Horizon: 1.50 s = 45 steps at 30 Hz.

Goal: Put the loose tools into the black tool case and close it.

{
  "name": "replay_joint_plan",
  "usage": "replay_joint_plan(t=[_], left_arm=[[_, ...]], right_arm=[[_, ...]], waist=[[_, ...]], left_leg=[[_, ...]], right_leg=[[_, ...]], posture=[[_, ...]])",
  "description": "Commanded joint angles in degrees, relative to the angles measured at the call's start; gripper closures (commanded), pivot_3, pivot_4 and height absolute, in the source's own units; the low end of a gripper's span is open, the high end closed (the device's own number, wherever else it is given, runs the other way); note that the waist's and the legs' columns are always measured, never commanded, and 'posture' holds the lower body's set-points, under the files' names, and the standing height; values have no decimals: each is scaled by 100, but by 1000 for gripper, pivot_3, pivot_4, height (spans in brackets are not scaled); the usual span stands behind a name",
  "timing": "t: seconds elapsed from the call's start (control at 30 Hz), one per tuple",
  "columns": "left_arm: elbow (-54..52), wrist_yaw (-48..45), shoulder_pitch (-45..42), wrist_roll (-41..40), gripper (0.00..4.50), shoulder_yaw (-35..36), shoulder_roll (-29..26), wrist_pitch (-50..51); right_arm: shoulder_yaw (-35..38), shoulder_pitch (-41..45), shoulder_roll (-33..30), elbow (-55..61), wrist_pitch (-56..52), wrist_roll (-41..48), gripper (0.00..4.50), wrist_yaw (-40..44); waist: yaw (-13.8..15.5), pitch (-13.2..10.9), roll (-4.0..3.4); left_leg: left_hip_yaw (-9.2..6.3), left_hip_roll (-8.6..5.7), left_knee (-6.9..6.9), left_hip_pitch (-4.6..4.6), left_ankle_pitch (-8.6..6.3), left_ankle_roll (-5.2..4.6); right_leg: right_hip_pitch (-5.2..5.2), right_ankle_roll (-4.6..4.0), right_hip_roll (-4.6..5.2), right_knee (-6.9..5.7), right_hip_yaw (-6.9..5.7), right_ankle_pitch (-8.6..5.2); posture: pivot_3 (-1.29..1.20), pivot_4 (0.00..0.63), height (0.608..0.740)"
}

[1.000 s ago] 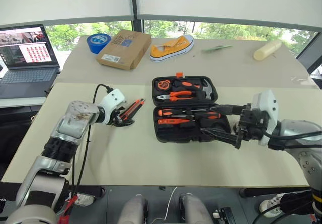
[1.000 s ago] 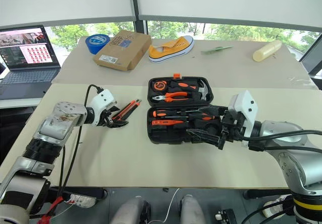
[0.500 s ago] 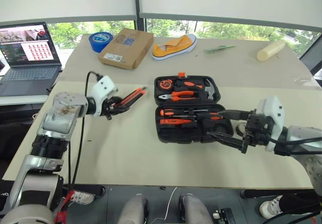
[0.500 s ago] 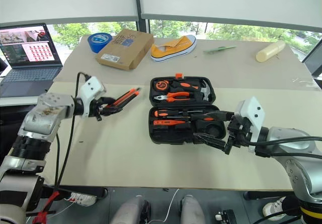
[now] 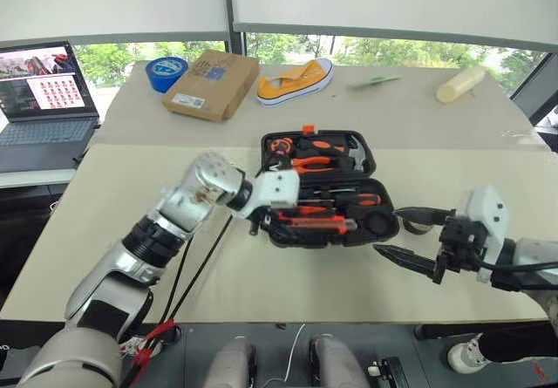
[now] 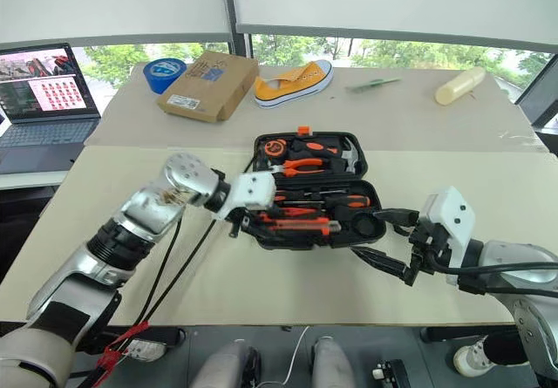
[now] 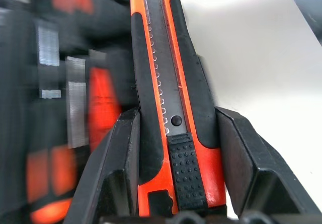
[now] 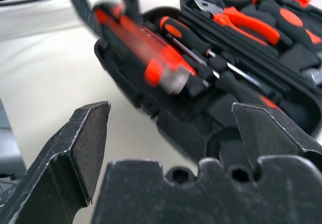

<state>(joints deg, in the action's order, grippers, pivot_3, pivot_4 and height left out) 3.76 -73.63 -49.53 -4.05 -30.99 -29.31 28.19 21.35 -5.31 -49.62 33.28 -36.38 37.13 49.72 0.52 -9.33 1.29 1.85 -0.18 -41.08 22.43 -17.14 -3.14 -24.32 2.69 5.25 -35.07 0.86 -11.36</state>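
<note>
Daylight came in through the windows (image 5: 366, 50) at the back, under drawn white blinds (image 5: 392, 0); scene was bright and even. Table (image 5: 488, 166) showed only soft, faint shadows, no hard glare. The 2 head views were sharp, slight bending at the edges. Left wrist view: utility knife (image 7: 168, 108) crisp, tool case (image 7: 55, 83) behind it smeared with motion blur. Right wrist view: near fingers (image 8: 75, 148) soft, the knife streaked.

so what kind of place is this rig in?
Probably an office or lab used for testing, not a workshop: pale tables pushed together beneath windows with roller blinds, an open laptop, and unrelated props such as a yellow sneaker and blue tape roll.
</note>
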Motion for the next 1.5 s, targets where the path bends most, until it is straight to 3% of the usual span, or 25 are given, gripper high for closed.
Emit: replay_joint_plan(t=[0.03, 0.6, 0.63, 0.7, 0.83, 1.1, 1.2, 1.5], left_arm=[[-178, 275, -198, 100, 2781, 8, 229, 676], [75, 450, -336, 340, 2781, -194, 636, 1121], [85, 458, -343, 323, 1981, -169, 653, 1141], [83, 460, -381, 247, 1549, -78, 692, 1267], [-19, 394, -421, 90, 42, 148, 671, 1333], [-128, 325, -468, -391, 42, 792, 401, 1334], [-13, 242, -364, -336, 813, 773, 187, 965], [137, 182, -195, -31, 4161, 375, 183, 7]], right_arm=[[207, -80, 83, 323, 141, 6, 0, -162], [2, 135, 182, 165, 298, -116, 0, -322], [-5, 147, 189, 157, 304, -124, 0, -320], [-10, 169, 199, 138, 308, -132, 0, -313], [-23, 198, 212, 108, 315, -145, 0, -304], [-29, 260, 234, 51, 328, -196, 0, -279], [-57, 321, 203, -45, 374, -246, 0, -237], [-163, 653, 79, -244, 306, -214, 0, -149]], waist=[[11, 0, 0], [26, 0, 0], [26, 0, 0], [23, 0, 0], [22, 0, 0], [17, 0, 0], [18, 0, 0], [30, 0, -1]], left_leg=[[0, 0, 0, 0, 0, 0], [0, -1, -4, 0, -1, -2], [0, -1, -4, 0, -1, -2], [0, -1, -4, 0, -1, -2], [0, 0, -3, 0, -1, -2], [0, 1, -3, 0, -1, -2], [1, 1, -2, -2, -1, -1], [1, -2, -4, -1, 0, -1]], right_leg=[[1, 0, 1, 1, 0, 0], [4, 1, 7, 2, 0, -1], [4, 1, 7, 2, 0, -1], [4, 1, 6, 2, 0, -1], [2, 1, 5, 2, 0, -1], [0, 1, 6, 1, 0, -1], [1, 1, 6, 1, 1, -1], [3, 1, 7, 2, 0, -1]], posture=[[0, 150, 735], [0, 150, 735], [0, 150, 735], [0, 150, 735], [0, 150, 735], [0, 150, 735], [0, 150, 735], [0, 150, 735]])
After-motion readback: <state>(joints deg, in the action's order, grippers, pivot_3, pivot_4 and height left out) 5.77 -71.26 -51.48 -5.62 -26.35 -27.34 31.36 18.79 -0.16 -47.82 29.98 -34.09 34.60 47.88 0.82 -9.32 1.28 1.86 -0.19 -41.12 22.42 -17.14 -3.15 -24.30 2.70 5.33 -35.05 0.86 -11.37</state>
